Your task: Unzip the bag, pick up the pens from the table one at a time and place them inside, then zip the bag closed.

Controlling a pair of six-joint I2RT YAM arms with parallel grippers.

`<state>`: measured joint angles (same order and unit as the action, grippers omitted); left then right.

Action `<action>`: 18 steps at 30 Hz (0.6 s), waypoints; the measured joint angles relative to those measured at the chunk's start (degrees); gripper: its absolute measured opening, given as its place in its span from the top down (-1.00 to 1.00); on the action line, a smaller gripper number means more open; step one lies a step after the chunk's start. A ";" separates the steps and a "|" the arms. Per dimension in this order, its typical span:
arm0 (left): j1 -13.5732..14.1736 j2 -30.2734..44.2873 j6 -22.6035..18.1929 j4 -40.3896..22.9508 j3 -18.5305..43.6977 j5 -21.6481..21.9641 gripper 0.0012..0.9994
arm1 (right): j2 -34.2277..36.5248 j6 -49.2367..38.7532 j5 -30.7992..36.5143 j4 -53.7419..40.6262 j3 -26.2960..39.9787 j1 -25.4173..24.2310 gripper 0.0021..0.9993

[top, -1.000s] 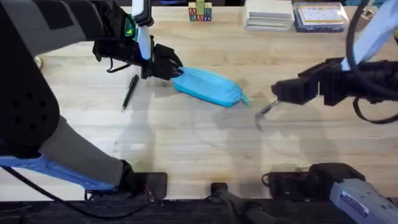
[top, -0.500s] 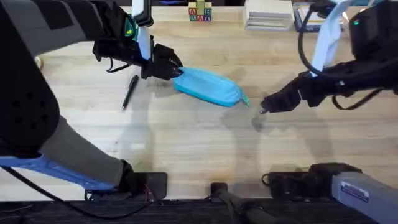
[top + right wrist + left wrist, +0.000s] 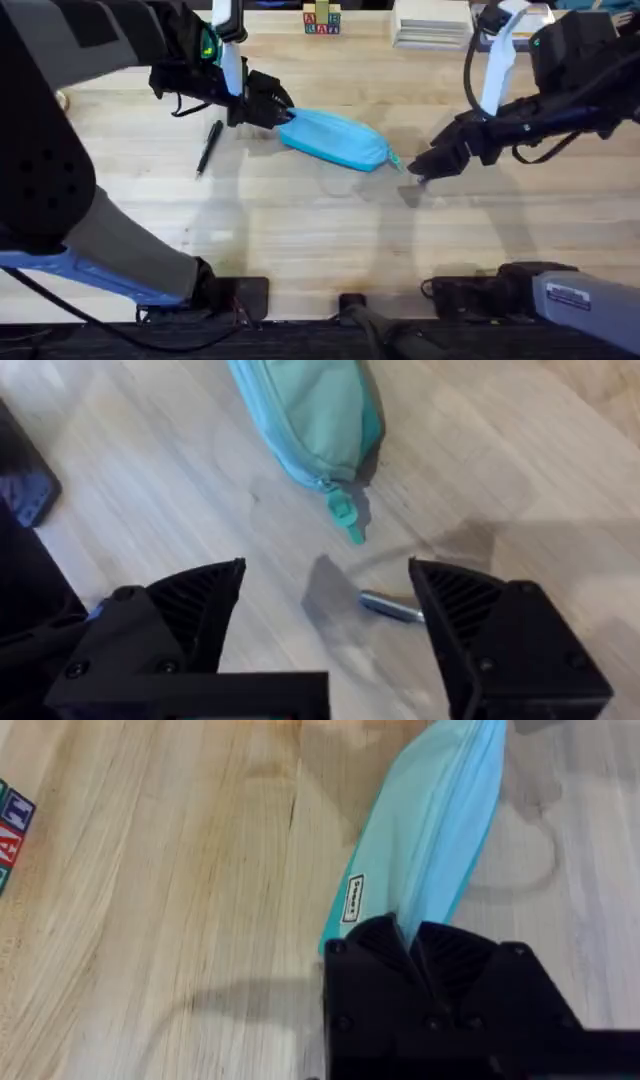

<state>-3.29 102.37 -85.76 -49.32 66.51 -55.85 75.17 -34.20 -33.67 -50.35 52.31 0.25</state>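
Overhead view: a light blue fabric bag (image 3: 335, 140), elongated and softly rounded, lies slantwise on the pale wooden table (image 3: 300, 230), whose grain and plank seams run lengthwise. The left gripper (image 3: 275, 108) is pinched on the bag's upper-left end; in the left wrist view its black fingers (image 3: 400, 945) meet tightly on the cloth beside the zipper line, next to a small white sewn label (image 3: 355, 898). The bag's opposite end carries a small teal pull tab (image 3: 393, 160), which lies flat on the wood.

The right gripper (image 3: 422, 168) hovers just beyond that tab end. In the right wrist view its two ribbed black fingers (image 3: 200, 600) stand wide apart, with the pull tab (image 3: 345, 520) and a short silvery pen tip (image 3: 390, 607) between them on the table; the tip lies close to the tab, not touching it. Whether the tip touches either finger cannot be told.

A second pen (image 3: 208, 147), thin, dark and straight, rests on the table left of the bag, clear of it and below the left gripper. Coloured letter blocks (image 3: 321, 20) and flat boxes (image 3: 432, 24) stand at the far edge.
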 joint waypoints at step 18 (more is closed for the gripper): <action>-0.01 0.00 0.00 0.00 0.01 0.00 0.92 | 7.46 -2.66 -0.62 6.15 0.00 1.99 -0.99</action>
<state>-3.30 102.37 -85.76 -49.32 66.52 -55.85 82.63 -36.86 -34.30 -44.20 52.31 2.24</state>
